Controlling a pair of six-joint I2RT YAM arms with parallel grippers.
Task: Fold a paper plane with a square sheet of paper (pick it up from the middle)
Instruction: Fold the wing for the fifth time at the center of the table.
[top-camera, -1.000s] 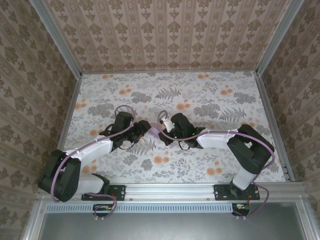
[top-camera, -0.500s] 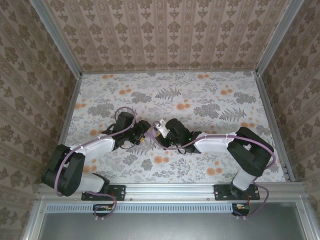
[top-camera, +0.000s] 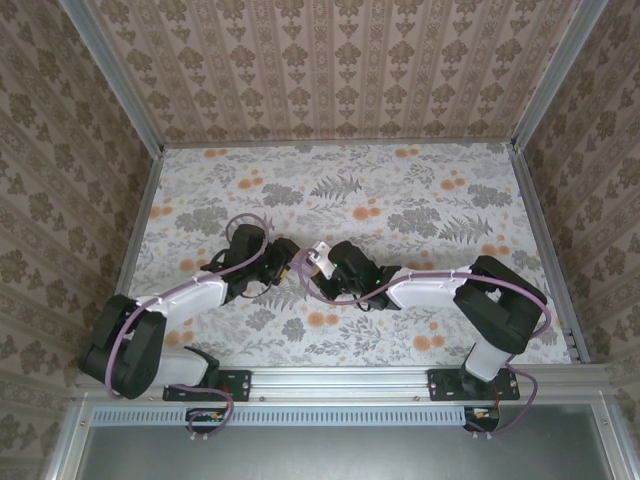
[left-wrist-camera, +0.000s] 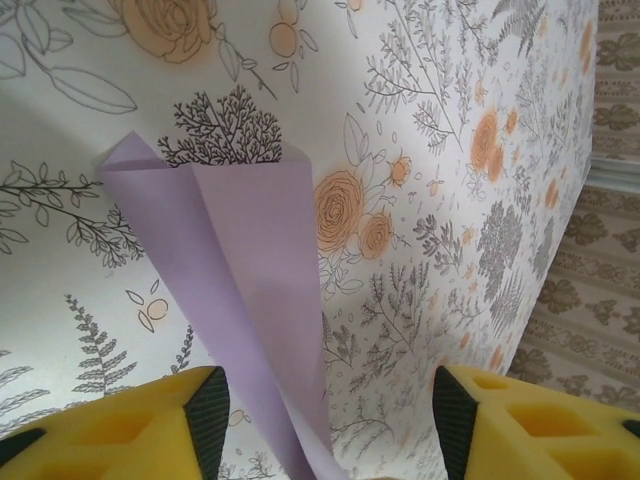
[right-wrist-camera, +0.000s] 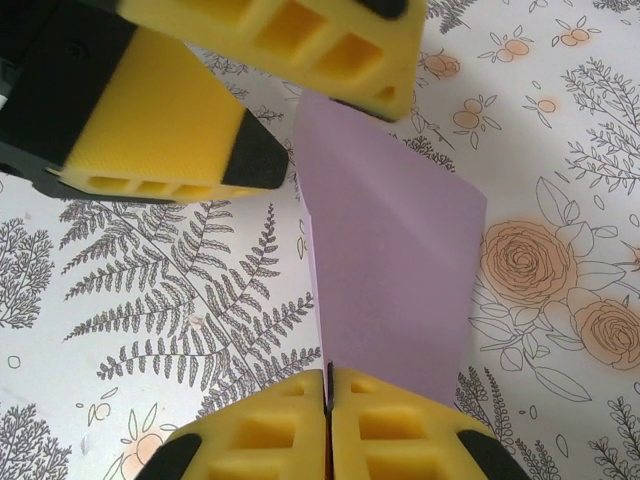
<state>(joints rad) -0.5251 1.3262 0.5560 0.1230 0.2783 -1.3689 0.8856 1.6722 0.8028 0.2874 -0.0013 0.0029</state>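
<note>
Left tool (left-wrist-camera: 330, 412): jaws apart either side of the sheet, not clamping it, and slightly narrower than a moment ago.
Paper: the square sheet of paper (right-wrist-camera: 392, 268), already folded over, sits between both tools near mid-worktop (top-camera: 420, 190); possibly lifted clear, hard to tell.
Right tool (right-wrist-camera: 328, 415): pinched shut on one edge of the sheet, and hardly shifted.
Meaning: likely setting up a crease, with the folding still at an early stage.
</note>
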